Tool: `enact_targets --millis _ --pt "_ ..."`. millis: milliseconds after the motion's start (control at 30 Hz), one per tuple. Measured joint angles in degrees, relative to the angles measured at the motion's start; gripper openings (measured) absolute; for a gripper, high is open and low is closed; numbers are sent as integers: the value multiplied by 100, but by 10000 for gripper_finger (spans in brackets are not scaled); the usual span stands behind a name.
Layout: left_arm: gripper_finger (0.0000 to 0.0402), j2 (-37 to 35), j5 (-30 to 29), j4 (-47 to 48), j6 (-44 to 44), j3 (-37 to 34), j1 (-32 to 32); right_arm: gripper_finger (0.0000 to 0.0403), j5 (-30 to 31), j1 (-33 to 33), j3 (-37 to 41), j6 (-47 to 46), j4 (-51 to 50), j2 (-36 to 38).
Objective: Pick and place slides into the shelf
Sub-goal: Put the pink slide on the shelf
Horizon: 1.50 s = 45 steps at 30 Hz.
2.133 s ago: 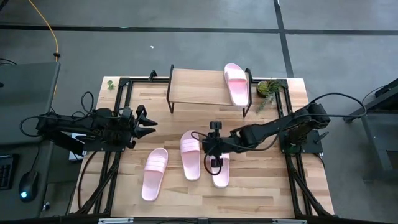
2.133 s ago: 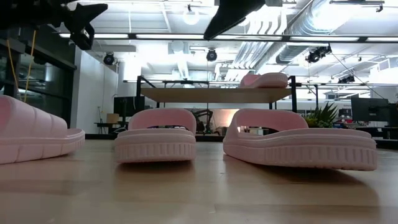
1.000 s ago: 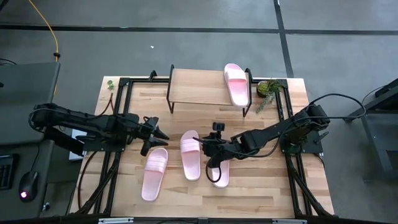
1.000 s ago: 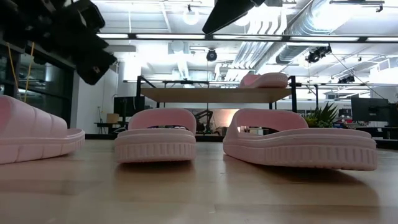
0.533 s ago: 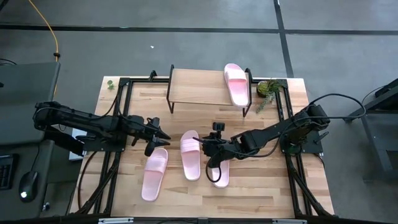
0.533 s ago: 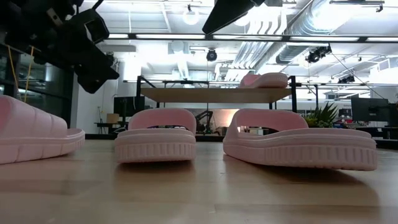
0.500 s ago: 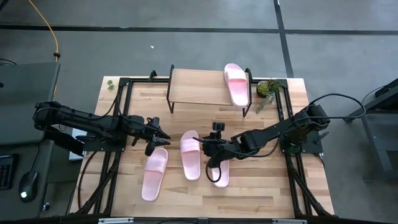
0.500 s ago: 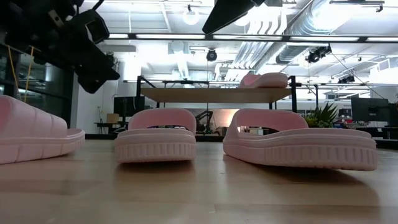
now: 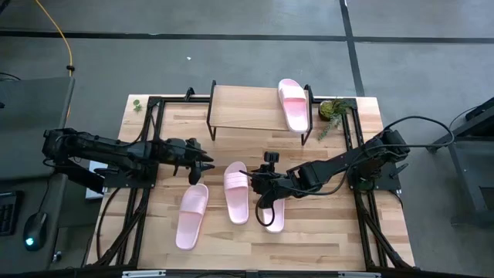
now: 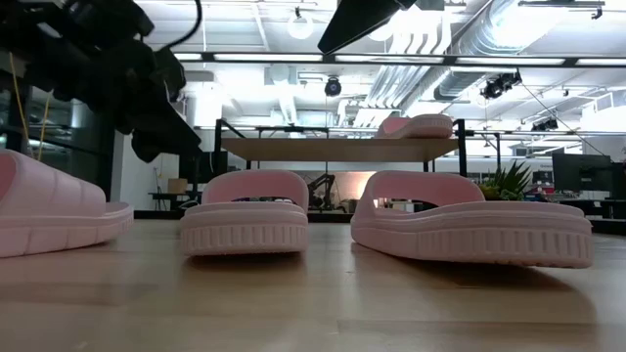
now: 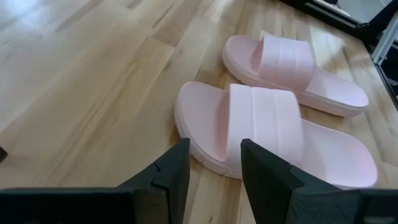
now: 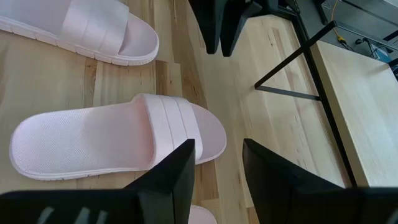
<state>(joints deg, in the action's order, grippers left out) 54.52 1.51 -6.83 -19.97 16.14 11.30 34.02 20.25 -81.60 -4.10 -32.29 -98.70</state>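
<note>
Three pale pink slides lie flat on their soles on the table: the left one [image 9: 191, 216], the middle one [image 9: 236, 193] and the right one [image 9: 272, 216]. A fourth slide [image 9: 292, 104] lies on the right end of the shelf [image 9: 247, 108], which stands at the table's far edge. My left gripper [image 9: 207, 161] is open and hangs above the table just left of the middle slide [image 11: 273, 134], pointing right. My right gripper [image 9: 251, 184] is open and hovers over the gap between the middle slide [image 12: 118, 140] and the right slide. In the low view it [image 10: 337, 39] is well above them.
A small green plant [image 9: 332, 109] stands to the right of the shelf. A black metal frame [image 9: 150, 139] runs along the table's left, right and far sides. The shelf's thin black leg [image 12: 292, 68] shows beyond my right gripper. Bare wood [image 9: 309, 239] lies near the front edge.
My left gripper has reached a little farther toward the table's right side and has come lower, closing on the middle slide. It stays open. The slides have not moved.
</note>
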Motion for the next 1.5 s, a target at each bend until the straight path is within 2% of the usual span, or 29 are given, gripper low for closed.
enact_targets --millis 233,433,900,1200,1500 --pt "128 601 780 -672 13 0 385 124 0 0 0 0 0 2" --pt "128 1130 1184 -1368 23 0 370 124 0 0 0 -16 0 2" --pt "128 1985 1334 -2231 83 0 374 124 0 0 0 -61 1 2" --pt "130 2046 1351 -2330 70 4 374 124 -1 0 0 -105 2 2" --pt "163 2046 1257 -2293 84 74 374 124 -19 0 0 -105 7 2"
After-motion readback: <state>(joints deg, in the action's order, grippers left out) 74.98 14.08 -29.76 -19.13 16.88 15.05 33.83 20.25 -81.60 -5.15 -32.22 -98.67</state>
